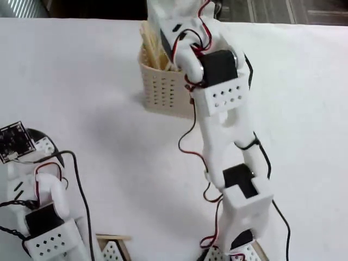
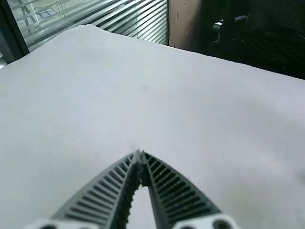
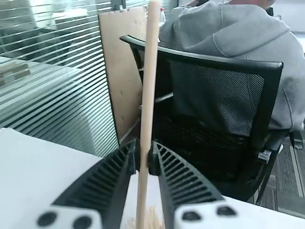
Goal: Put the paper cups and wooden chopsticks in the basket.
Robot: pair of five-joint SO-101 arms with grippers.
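Right fingers (image 3: 176,183): clamped on one wooden chopstick (image 3: 151,71), upright above the basket (image 1: 166,92), far centre.
Left fingers (image 2: 171,191): closed, empty, near left.
Risk: narrow grip; chopstick could pivot, snag the stored chopsticks (image 1: 153,46), and fall onto the surface (image 1: 81,81).

Basket (image 1: 163,93) cream with rows of small holes; chopsticks (image 1: 154,46) in it pale tan; single chopstick (image 3: 148,86) light wood; table (image 1: 81,81) plain white; right arm (image 1: 225,136) and left arm (image 1: 51,239) white, black motors, red and black wires; left gripper (image 2: 141,158) and right gripper (image 3: 144,153) dark grey, ribbed; chair (image 3: 224,95) black mesh
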